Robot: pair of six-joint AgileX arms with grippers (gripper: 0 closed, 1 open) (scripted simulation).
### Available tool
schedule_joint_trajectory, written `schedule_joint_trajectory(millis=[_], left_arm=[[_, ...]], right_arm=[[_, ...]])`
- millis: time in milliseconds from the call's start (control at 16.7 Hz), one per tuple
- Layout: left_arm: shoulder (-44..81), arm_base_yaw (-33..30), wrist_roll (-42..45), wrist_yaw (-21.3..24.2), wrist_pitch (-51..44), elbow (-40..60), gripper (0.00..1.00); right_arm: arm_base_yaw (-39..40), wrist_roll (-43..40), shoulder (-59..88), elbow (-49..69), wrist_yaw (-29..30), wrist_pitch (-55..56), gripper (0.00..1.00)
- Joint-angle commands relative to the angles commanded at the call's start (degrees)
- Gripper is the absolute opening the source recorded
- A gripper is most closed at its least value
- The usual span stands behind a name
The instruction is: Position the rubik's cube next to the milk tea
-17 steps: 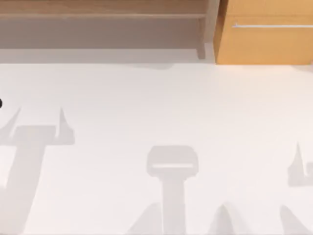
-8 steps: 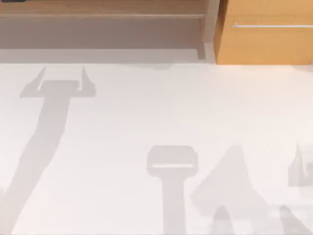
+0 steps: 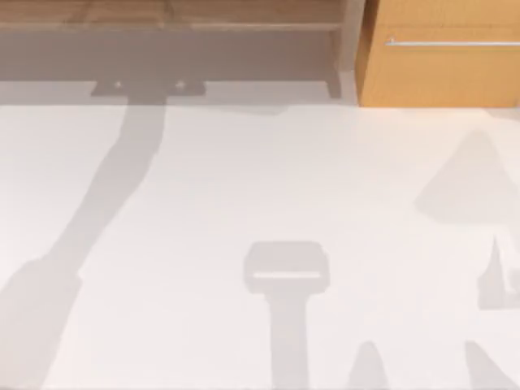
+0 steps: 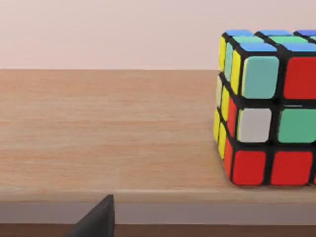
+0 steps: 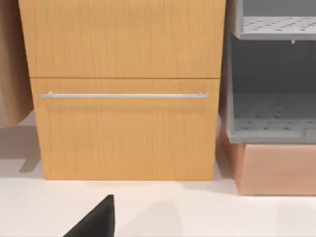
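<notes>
The rubik's cube (image 4: 269, 108) stands upright on a wooden shelf board (image 4: 108, 133), near the board's front edge, with a pale wall behind it. A dark part of my left gripper (image 4: 96, 219) pokes up below the board's front edge, off to the side of the cube and apart from it. In the top view the left arm's shadow (image 3: 122, 171) runs across the white table (image 3: 260, 179) to the wooden shelf (image 3: 162, 16) at the back left. A dark part of my right gripper (image 5: 96, 219) faces a wooden cabinet. The milk tea is out of view.
A wooden cabinet (image 3: 443, 73) with a metal drawer handle (image 5: 123, 95) stands at the table's back right. Beside it a grey open shelving unit (image 5: 271, 89) rests on a wooden block. Other grey shadows lie on the front and right of the table.
The left arm's shadow has swept from the table's left side to the back shelf and rightward. A broad shadow on the right has shifted toward the back right.
</notes>
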Motion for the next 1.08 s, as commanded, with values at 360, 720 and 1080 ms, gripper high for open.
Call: schedule_joint_trajectory(millis=[360, 720, 1080], left_arm=[[11.06, -3.06, 0.1, -2.72, 1.08, 9.73, 1.0], [11.22, -2.79, 0.09, -2.6, 1.02, 9.8, 1.0], [20.02, -1.29, 0.06, -0.8, -0.93, 20.77, 1.0]], right_arm=[[0.0, 0.0, 0.0, 0.0, 0.0, 0.0, 1.0], [0.0, 0.0, 0.0, 0.0, 0.0, 0.0, 1.0], [0.0, 0.0, 0.0, 0.0, 0.0, 0.0, 1.0]])
